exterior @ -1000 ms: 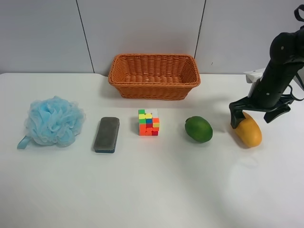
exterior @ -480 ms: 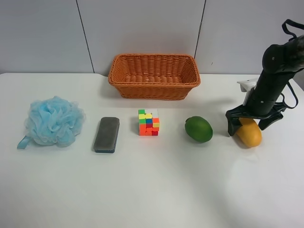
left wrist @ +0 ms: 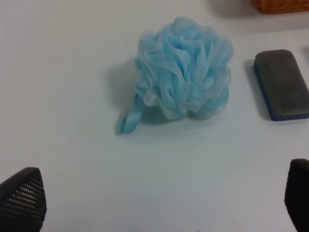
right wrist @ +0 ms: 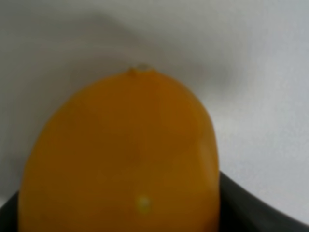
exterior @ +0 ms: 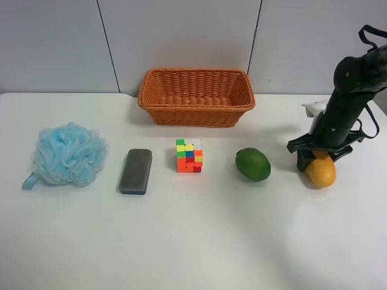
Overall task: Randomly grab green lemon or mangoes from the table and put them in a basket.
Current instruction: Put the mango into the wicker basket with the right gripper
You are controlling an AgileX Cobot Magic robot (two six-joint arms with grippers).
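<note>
The yellow-orange mango lies on the white table at the exterior high view's right. My right gripper stands over it with its fingers closed against its sides. In the right wrist view the mango fills the frame between the dark fingers. The green lemon lies on the table beside it, apart from both grippers. The wicker basket stands at the back middle and looks empty. My left gripper is open and empty above the table, near the blue puff.
A blue mesh bath puff lies at the exterior high view's left and also shows in the left wrist view. A grey eraser and a colourful puzzle cube lie between it and the green lemon.
My right gripper has come down over the mango and its fingers have closed in on it. The mango has shifted slightly. Nothing else has moved.
</note>
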